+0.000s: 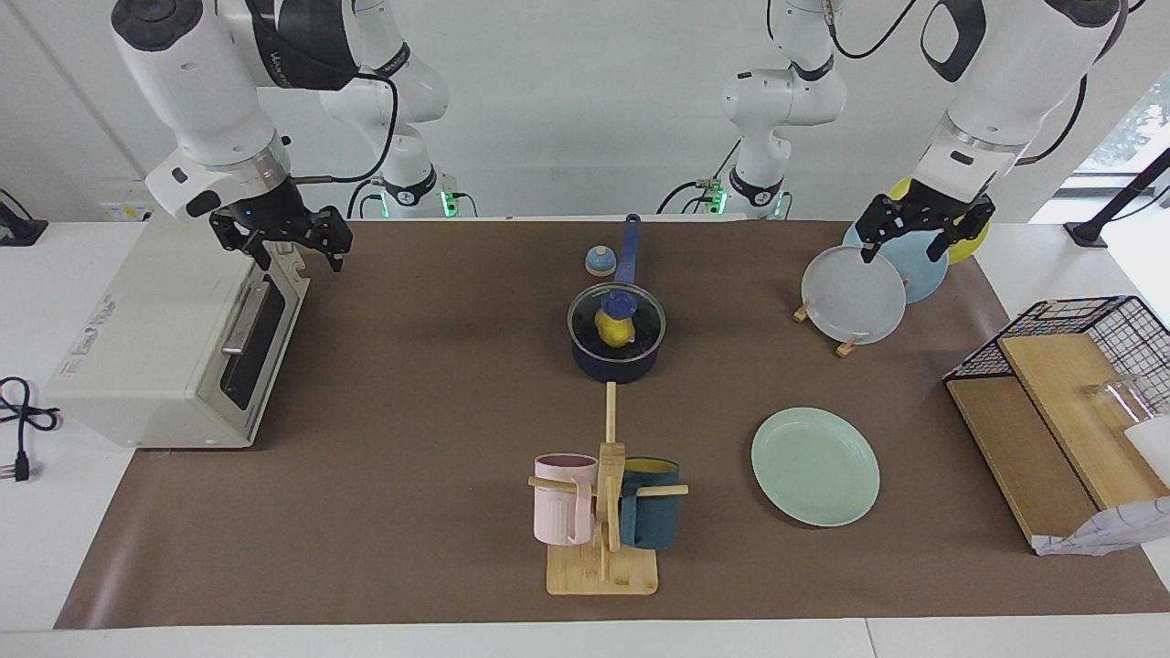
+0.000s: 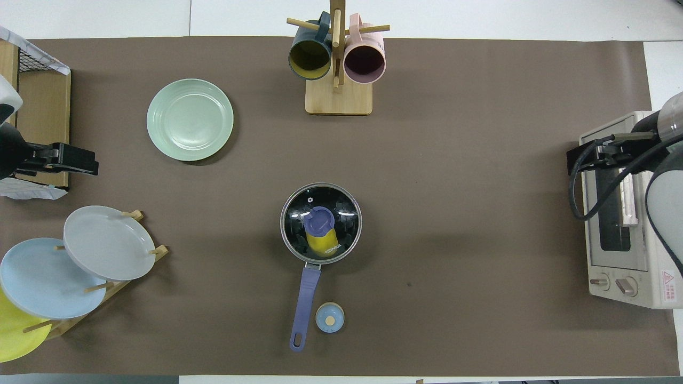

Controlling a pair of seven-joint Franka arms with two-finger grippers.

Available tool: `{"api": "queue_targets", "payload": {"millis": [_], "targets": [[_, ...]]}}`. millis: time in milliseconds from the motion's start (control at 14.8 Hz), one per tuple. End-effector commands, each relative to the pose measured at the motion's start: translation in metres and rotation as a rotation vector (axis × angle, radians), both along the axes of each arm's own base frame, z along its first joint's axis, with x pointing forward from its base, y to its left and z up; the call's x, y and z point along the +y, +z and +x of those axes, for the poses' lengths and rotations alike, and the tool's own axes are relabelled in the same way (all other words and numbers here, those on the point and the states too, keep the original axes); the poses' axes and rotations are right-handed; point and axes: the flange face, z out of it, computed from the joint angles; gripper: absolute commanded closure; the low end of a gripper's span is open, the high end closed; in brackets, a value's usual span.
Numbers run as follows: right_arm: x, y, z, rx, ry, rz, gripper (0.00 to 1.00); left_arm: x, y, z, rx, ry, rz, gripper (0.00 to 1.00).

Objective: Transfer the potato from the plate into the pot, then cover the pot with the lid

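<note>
The dark blue pot stands mid-table, its long handle pointing toward the robots. The glass lid with the blue knob sits on the pot. Through the glass the yellow potato shows inside. The mint-green plate lies bare, farther from the robots than the pot and toward the left arm's end. My left gripper hangs open near the rack of upright plates. My right gripper hangs open over the toaster oven's top edge. Neither holds anything.
A small blue-and-tan bell sits beside the pot handle. A wooden mug stand with a pink and a teal mug is at the table's edge farthest from the robots. The plate rack, toaster oven and a wire basket with boards line the ends.
</note>
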Motion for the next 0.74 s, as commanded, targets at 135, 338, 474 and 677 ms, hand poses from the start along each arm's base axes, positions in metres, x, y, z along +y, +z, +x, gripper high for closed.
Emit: {"api": "queue_targets", "payload": {"millis": [135, 338, 474, 677], "targets": [[-0.0041, 0.0012, -0.0052, -0.001, 0.015, 0.012, 0.00, 0.0009, 0.0057, -0.0041, -0.003, 0.013, -0.010, 0.00], [-0.0033, 0.0011, -0.0054, 0.001, 0.016, 0.012, 0.00, 0.0009, 0.0059, -0.0039, -0.005, 0.013, -0.010, 0.00], [-0.0008, 0.0011, -0.0048, -0.001, 0.022, 0.012, 0.00, 0.0009, 0.0057, -0.0041, -0.003, 0.013, -0.010, 0.00], [0.0019, 0.0048, -0.0060, -0.011, 0.027, 0.012, 0.00, 0.0009, 0.0059, -0.0039, -0.005, 0.013, -0.010, 0.00]]}}
